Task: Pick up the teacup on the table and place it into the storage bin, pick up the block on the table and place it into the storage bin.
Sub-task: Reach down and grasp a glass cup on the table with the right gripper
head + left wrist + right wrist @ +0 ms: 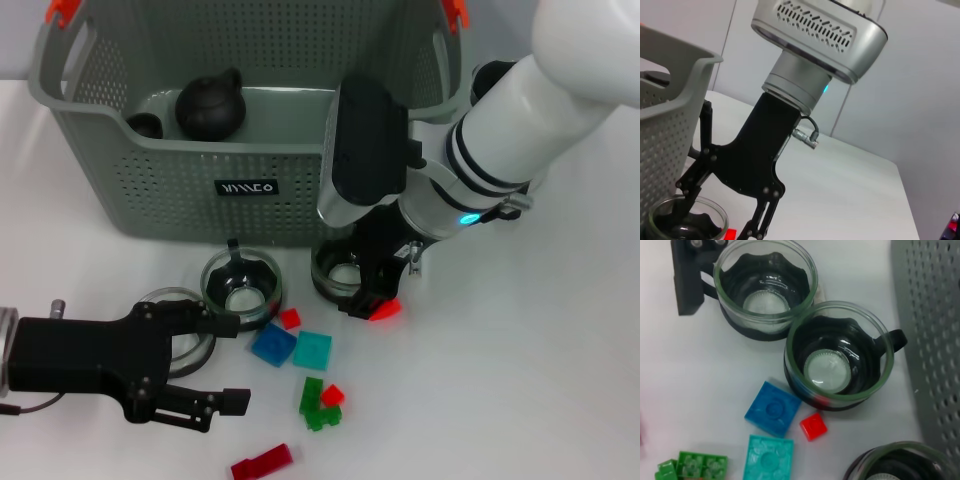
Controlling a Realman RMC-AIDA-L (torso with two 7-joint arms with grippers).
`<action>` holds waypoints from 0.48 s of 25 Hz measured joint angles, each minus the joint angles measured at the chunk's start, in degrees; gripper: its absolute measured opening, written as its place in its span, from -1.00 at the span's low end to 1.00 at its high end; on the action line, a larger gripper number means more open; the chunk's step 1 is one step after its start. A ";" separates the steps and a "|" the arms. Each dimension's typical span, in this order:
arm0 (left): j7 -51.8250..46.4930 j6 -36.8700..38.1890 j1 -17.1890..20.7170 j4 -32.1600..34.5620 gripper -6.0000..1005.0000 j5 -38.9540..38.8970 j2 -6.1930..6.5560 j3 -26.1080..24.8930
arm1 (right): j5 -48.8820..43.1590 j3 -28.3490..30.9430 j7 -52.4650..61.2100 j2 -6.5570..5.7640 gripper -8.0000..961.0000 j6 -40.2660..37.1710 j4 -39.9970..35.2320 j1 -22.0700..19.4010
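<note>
Teacup (835, 360) — round clear glass, black-sleeved.

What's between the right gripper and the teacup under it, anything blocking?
Nothing visible. The right gripper is already down at the teacup in front of the storage bin, one finger inside the rim in the left wrist view. A small red block lies beside it, off the cup.

The right arm reaches in from the upper right of the head view, its white forearm angled down and its black right gripper (372, 300) low at the table, fingers apart. The left arm lies low at the lower left, wrist level, its left gripper (222, 362) pointing rightward with fingers spread, apparently holding nothing
</note>
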 joint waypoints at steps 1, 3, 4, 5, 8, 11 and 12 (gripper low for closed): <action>0.00 -0.01 0.00 0.00 0.74 0.00 -0.02 -0.01 | 0.06 -0.42 0.00 0.02 0.78 0.37 0.17 0.02; 0.00 -0.02 0.00 0.00 0.74 0.00 -0.06 -0.01 | 0.24 -1.16 0.03 0.09 0.78 0.86 0.49 0.08; 0.00 -0.02 0.00 0.00 0.73 0.00 -0.08 -0.03 | 0.33 -1.54 0.07 0.14 0.78 1.10 0.66 0.08; 0.00 -0.03 0.00 0.01 0.73 0.00 -0.08 -0.05 | 0.41 -1.95 0.16 0.18 0.78 1.45 0.82 0.08; 0.00 -0.03 0.00 0.00 0.73 0.00 -0.07 -0.09 | 0.93 -2.99 0.38 0.26 0.78 2.30 1.15 0.09; 0.00 -0.04 0.00 0.00 0.73 0.00 -0.06 -0.15 | 2.34 -3.57 0.25 0.31 0.77 2.47 1.60 0.07; 0.00 -0.07 0.00 0.00 0.73 0.00 -0.05 -0.15 | 2.58 -3.70 0.19 0.32 0.77 2.57 1.81 0.07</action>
